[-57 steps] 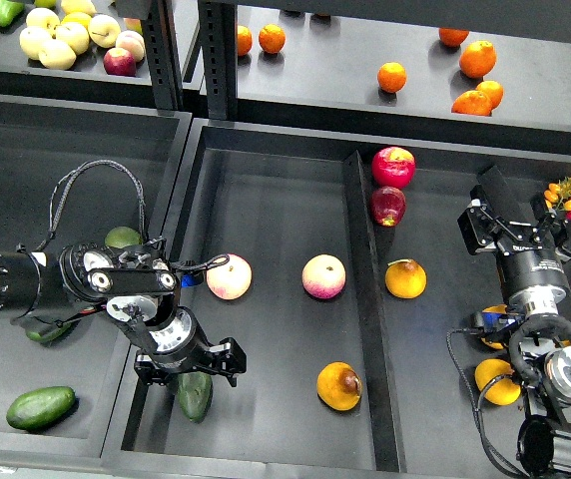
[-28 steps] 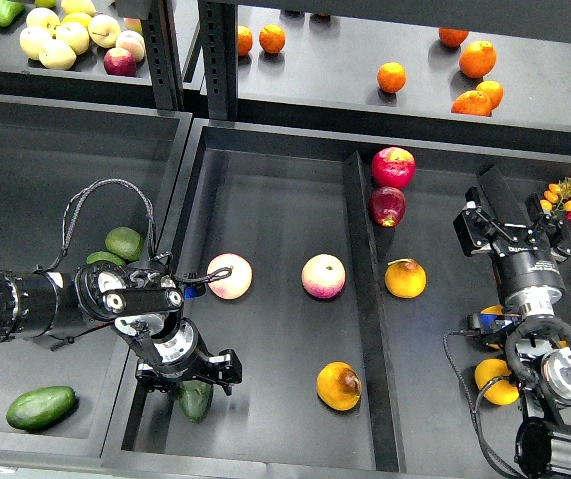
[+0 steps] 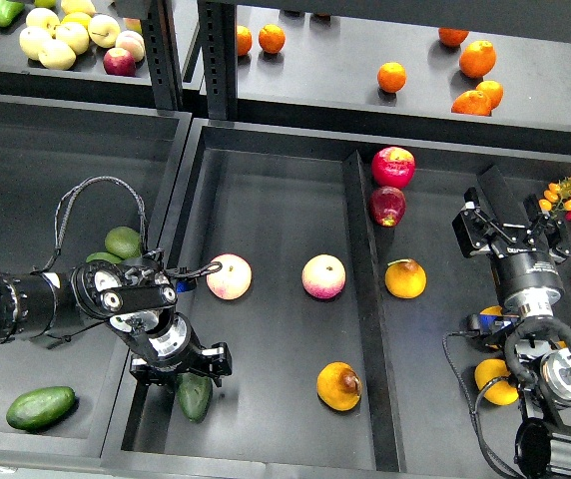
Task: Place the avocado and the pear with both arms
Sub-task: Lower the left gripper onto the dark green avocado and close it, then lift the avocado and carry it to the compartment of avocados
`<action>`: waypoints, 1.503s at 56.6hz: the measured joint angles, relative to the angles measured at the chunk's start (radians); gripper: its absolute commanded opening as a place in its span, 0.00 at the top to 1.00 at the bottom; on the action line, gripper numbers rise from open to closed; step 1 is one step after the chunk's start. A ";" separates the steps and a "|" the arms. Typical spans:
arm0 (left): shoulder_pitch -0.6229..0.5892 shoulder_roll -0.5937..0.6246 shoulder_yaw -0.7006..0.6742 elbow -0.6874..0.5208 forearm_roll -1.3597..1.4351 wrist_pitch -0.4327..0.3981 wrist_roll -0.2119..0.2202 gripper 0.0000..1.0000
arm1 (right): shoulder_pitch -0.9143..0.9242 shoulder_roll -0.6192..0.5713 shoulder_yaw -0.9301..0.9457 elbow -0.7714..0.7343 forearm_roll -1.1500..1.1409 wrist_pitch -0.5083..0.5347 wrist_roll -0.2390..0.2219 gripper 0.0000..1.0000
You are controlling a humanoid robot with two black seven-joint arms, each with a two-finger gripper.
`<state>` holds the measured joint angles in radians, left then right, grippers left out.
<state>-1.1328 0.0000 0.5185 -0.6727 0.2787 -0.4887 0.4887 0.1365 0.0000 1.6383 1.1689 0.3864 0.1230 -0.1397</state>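
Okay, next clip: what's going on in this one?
The left gripper is down over the dark avocado at the front left of the middle tray; whether it grips it is unclear. The pear lies untouched in the same tray, while the right gripper hovers over the right-hand compartment, holding nothing.

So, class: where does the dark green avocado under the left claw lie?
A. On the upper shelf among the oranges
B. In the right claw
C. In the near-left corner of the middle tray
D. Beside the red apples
C: the avocado lies in the middle tray's near-left corner, directly under the left claw.
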 measured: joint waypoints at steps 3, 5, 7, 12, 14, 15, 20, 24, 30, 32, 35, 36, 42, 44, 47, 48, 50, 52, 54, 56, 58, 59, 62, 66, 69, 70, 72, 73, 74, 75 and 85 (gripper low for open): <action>0.003 0.000 -0.003 0.002 -0.002 0.000 0.000 0.45 | 0.000 0.000 0.000 0.000 0.000 0.000 0.000 0.01; 0.006 0.000 -0.005 0.003 -0.003 0.000 0.000 0.48 | 0.000 0.000 0.000 0.000 0.000 0.000 0.000 0.01; 0.007 0.000 -0.006 0.004 -0.004 0.000 0.000 0.50 | 0.000 0.000 0.000 0.000 0.000 0.000 0.000 0.01; 0.011 0.000 -0.008 0.005 -0.006 0.000 0.000 0.58 | 0.000 0.000 0.000 0.000 0.000 0.000 0.000 0.00; 0.013 0.000 -0.009 0.006 -0.007 0.000 0.000 0.62 | 0.000 0.000 0.000 0.000 0.000 0.000 0.000 0.01; 0.013 0.000 -0.009 0.007 -0.008 0.000 0.000 0.63 | -0.001 0.000 0.000 0.000 0.000 0.000 0.000 0.01; 0.019 0.000 -0.013 0.017 -0.014 0.000 0.000 0.72 | -0.001 0.000 0.000 0.000 0.000 0.001 0.000 0.01; 0.028 0.000 -0.020 0.029 -0.026 0.000 0.000 0.80 | -0.001 0.000 0.000 0.000 0.000 0.001 0.000 0.01; 0.032 0.000 -0.027 0.039 -0.045 0.000 0.000 0.84 | -0.001 0.000 0.000 -0.001 0.000 0.001 0.001 0.01; 0.033 0.000 -0.028 0.041 -0.050 0.000 0.000 0.84 | -0.002 0.000 0.000 -0.001 0.000 0.002 0.001 0.01; 0.033 0.000 -0.028 0.042 -0.055 0.000 0.000 0.84 | -0.002 0.000 0.000 -0.002 0.000 0.004 0.001 0.00; 0.033 0.000 -0.028 0.042 -0.056 0.000 0.000 0.84 | -0.002 0.000 0.000 -0.003 0.000 0.005 0.001 0.01; 0.030 0.000 -0.030 0.041 -0.060 0.000 0.000 0.84 | -0.002 0.000 0.000 -0.009 0.000 0.011 0.001 0.01; 0.027 0.000 -0.030 0.038 -0.061 0.000 0.000 0.84 | -0.002 0.000 0.000 -0.011 0.000 0.012 0.001 0.01; 0.017 0.000 -0.030 0.032 -0.062 0.000 0.000 0.84 | -0.002 0.000 0.000 -0.014 0.000 0.013 0.001 0.00; 0.012 0.000 -0.030 0.030 -0.062 0.000 0.000 0.84 | -0.002 0.000 0.000 -0.014 0.000 0.013 0.001 0.01; -0.003 0.000 -0.030 0.026 -0.065 0.000 0.000 0.84 | -0.002 0.000 0.000 -0.015 0.000 0.013 0.001 0.00; -0.027 0.000 -0.031 0.022 -0.072 0.000 0.000 0.84 | -0.002 0.000 0.000 -0.016 0.000 0.013 0.000 0.00; -0.033 0.000 -0.031 0.022 -0.073 0.000 0.000 0.84 | -0.002 0.000 0.000 -0.017 0.000 0.013 0.000 0.00; -0.041 0.000 -0.032 0.021 -0.075 0.000 0.000 0.84 | -0.002 0.000 -0.002 -0.018 0.000 0.014 0.000 0.01; -0.050 0.000 -0.035 0.020 -0.075 0.000 0.000 0.84 | -0.002 0.000 -0.005 -0.019 0.000 0.014 0.000 0.01; -0.055 0.000 -0.036 0.020 -0.076 0.000 0.000 0.84 | -0.002 0.000 -0.007 -0.020 0.000 0.014 0.000 0.00; -0.072 0.000 -0.039 0.019 -0.076 0.000 0.000 0.84 | -0.002 0.000 -0.013 -0.021 0.000 0.014 0.000 0.01; -0.091 0.000 -0.040 0.014 -0.077 0.000 0.000 0.84 | -0.002 0.000 -0.017 -0.021 0.000 0.019 0.000 0.01; -0.106 0.000 -0.040 0.003 -0.078 0.000 0.000 0.84 | -0.002 0.000 -0.019 -0.021 0.000 0.023 0.001 0.01; -0.113 0.000 -0.040 -0.003 -0.078 0.000 0.000 0.84 | -0.002 0.000 -0.019 -0.022 -0.001 0.025 0.001 0.01; -0.123 0.001 -0.041 -0.012 -0.079 0.000 0.000 0.83 | -0.002 0.000 -0.020 -0.022 -0.001 0.027 0.001 0.01; -0.128 0.003 -0.041 -0.017 -0.080 0.000 0.000 0.83 | -0.002 0.000 -0.020 -0.022 -0.001 0.027 0.001 0.00; -0.133 0.006 -0.041 -0.022 -0.081 0.000 0.000 0.83 | -0.002 0.000 -0.020 -0.022 -0.001 0.028 0.001 0.00; -0.140 0.013 -0.041 -0.030 -0.083 0.000 0.000 0.83 | -0.002 0.000 -0.020 -0.022 -0.001 0.028 0.001 0.01; -0.186 0.110 -0.049 -0.095 -0.103 0.000 0.000 0.83 | -0.002 0.000 -0.020 -0.022 -0.003 0.030 0.002 0.01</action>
<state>-1.3192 0.1101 0.4696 -0.7673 0.1758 -0.4888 0.4886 0.1348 0.0000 1.6181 1.1467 0.3839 0.1529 -0.1378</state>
